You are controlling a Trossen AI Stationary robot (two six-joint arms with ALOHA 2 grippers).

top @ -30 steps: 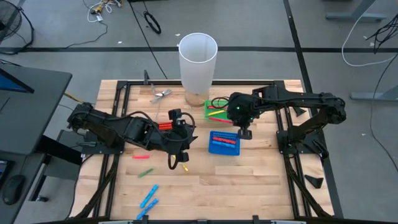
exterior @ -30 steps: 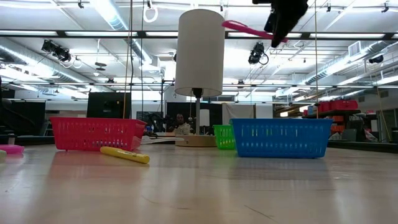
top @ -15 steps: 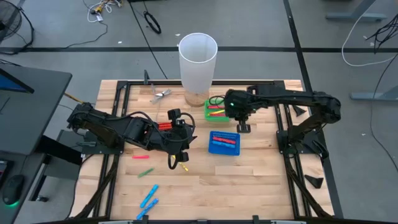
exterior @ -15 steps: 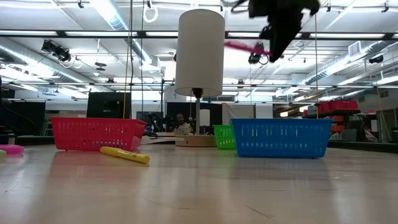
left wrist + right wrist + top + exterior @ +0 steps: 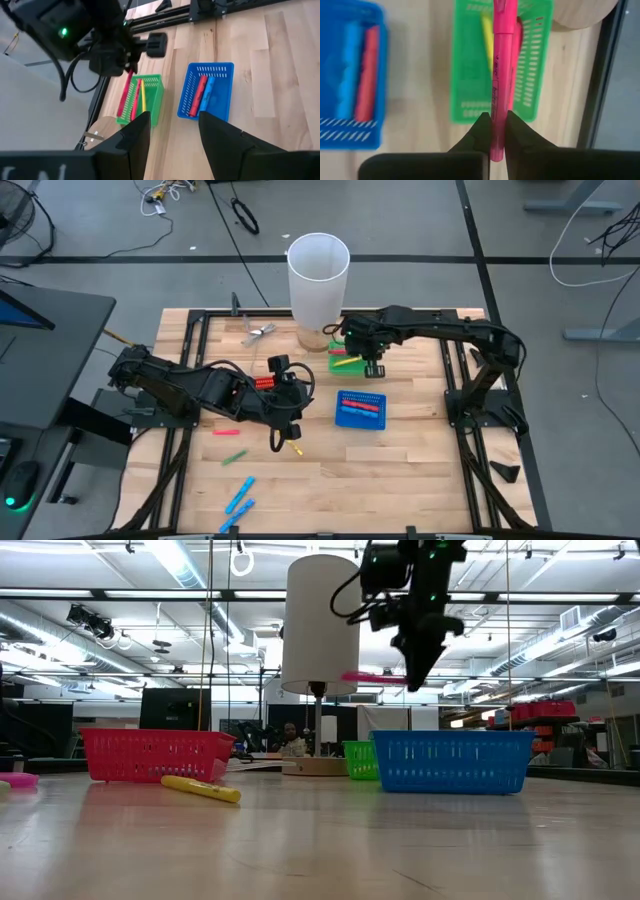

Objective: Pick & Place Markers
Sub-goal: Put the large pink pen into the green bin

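Pink marker (image 5: pixel 500 75) level, along green basket (image 5: pixel 470 75).

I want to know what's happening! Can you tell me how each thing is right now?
right gripper: shut on pink marker, above green basket.
left gripper: open, empty.
green basket: holds yellow and red markers.
blue basket: holds red and blue markers.
yellow marker: lying on table.

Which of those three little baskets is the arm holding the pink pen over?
The green basket; the right gripper holds the pink marker above it.
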